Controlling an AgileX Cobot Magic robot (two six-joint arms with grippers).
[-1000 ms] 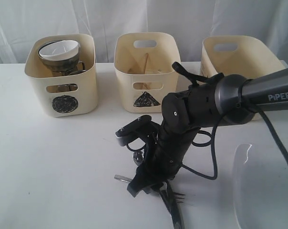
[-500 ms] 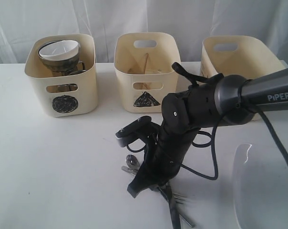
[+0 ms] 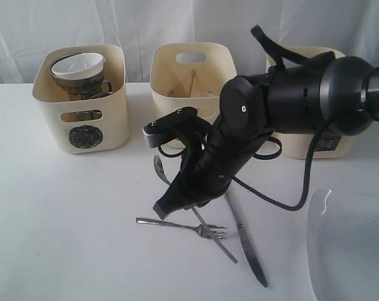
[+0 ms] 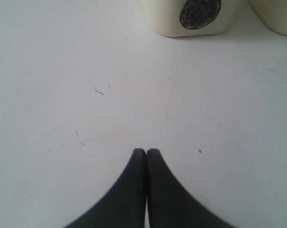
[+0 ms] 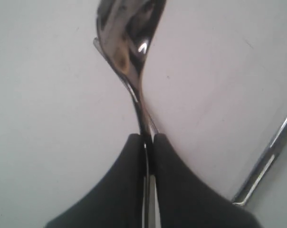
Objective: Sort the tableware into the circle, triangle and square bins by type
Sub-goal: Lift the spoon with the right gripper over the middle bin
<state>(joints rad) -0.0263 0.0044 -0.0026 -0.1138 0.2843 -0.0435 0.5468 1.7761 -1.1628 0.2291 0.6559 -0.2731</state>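
Observation:
My right gripper (image 3: 168,205) (image 5: 147,137) is shut on the steel spoon's (image 3: 158,168) (image 5: 129,42) handle, and the spoon's bowl sticks out past the fingertips above the table. A steel fork (image 3: 180,224) and a steel knife (image 3: 245,241) lie on the table just below it. The circle bin (image 3: 83,103) (image 4: 200,14) holds a white bowl (image 3: 80,63) on top of dark ware. Wooden chopsticks (image 3: 192,84) stand in the triangle bin (image 3: 189,69). The right arm partly hides the square bin (image 3: 302,66). Over bare table, my left gripper (image 4: 147,151) is shut and empty.
A large white squarish plate (image 3: 349,251) lies at the front right corner. Another steel utensil (image 5: 267,161) shows at the edge of the right wrist view. A white curtain hangs behind the bins. The right arm's cable loops over the table near the knife.
The right arm has risen and swung back towards the bins, lifting the spoon off the cutlery pile. The fork and knife now lie uncovered on the table.

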